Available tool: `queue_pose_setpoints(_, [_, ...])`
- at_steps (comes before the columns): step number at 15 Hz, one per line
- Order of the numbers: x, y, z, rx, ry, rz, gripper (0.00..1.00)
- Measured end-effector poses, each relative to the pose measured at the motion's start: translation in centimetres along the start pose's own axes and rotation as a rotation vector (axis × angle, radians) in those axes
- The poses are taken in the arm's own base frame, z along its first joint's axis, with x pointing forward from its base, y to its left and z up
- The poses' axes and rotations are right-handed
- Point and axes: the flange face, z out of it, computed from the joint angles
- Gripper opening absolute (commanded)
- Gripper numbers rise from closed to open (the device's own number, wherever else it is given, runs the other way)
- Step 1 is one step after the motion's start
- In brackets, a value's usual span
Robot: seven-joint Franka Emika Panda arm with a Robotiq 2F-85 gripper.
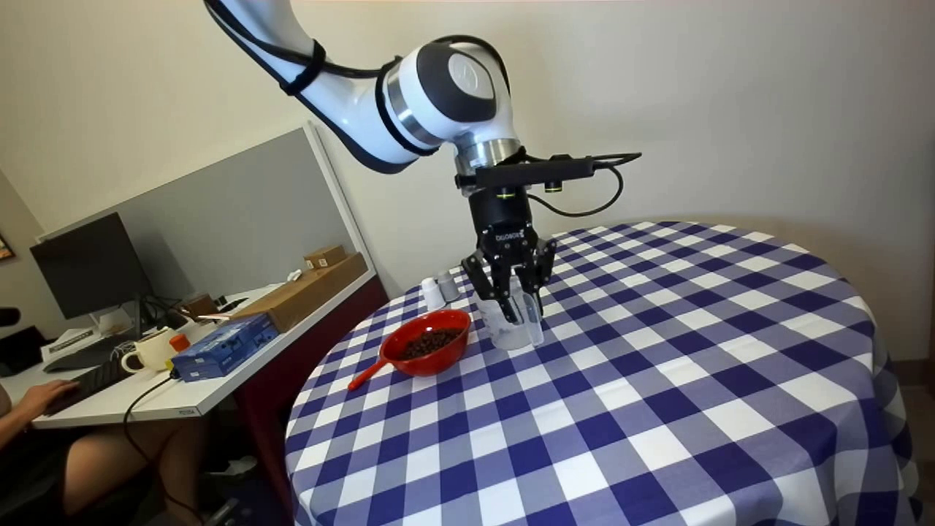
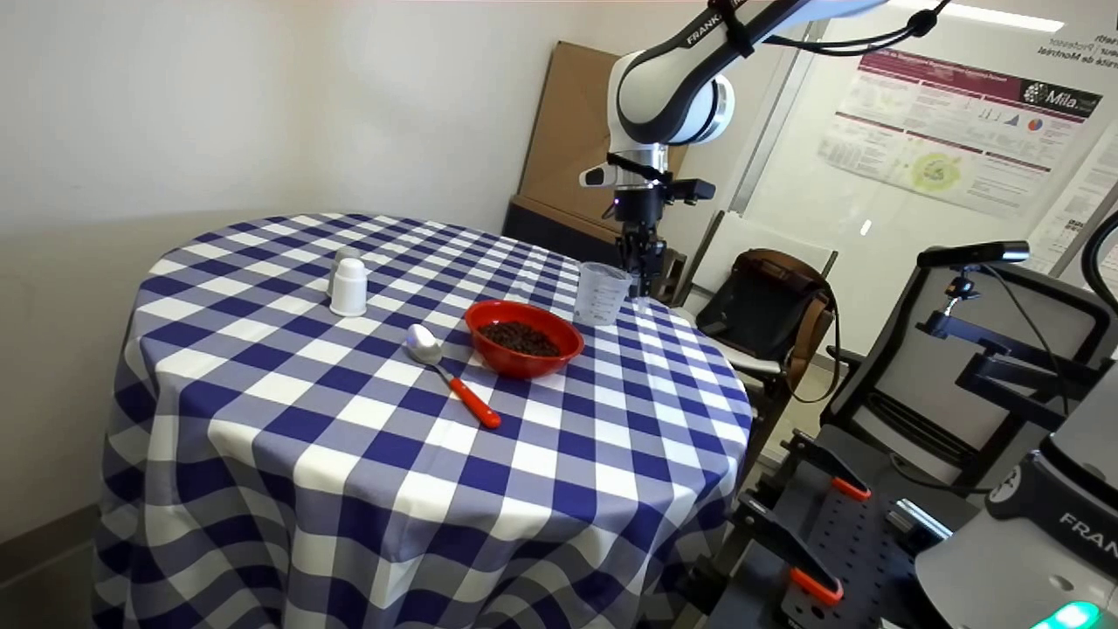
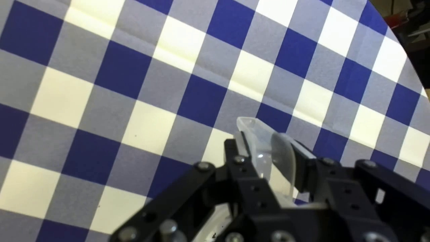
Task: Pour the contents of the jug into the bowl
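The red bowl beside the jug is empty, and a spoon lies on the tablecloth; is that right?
Not empty: the red bowl holds dark brown pieces, as both exterior views show. It does sit beside the jug, and a spoon lies on the tablecloth.

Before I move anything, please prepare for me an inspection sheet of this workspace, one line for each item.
Surface: blue-and-white checked tablecloth, with light creases in the wrist view.
Bowl: red, upright, holding small dark pieces.
Jug: clear, upright, beside the bowl; contents hard to judge.
Clutter: red-handled spoon near the bowl; white shaker and grey shaker standing close together.
Tool: straddles the jug's handle and grips it.
Cables: black cable strapped along the arm; cable loop near the tool; desk cable hanging down.
Surroundings: desk with a seated person, only partly in view; bag and poster in an exterior view.
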Motion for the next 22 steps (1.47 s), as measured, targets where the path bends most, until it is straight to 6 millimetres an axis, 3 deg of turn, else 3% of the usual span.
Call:
queue_pose_setpoints(8, [-4.1, 0.1, 1.3, 0.019, -0.018, 0.068, 0.12])
queue_pose_setpoints(16, [-5.1, 0.0, 4.1, 0.016, -0.015, 0.084, 0.12])
queue_pose_setpoints(17, [-5.1, 0.0, 4.5, 0.015, -0.014, 0.083, 0.51])
queue_pose_setpoints(18, [-5.0, 0.0, 4.7, 0.016, -0.013, 0.083, 0.53])
queue_pose_setpoints(22, [-5.0, 0.0, 4.9, 0.015, -0.012, 0.083, 0.81])
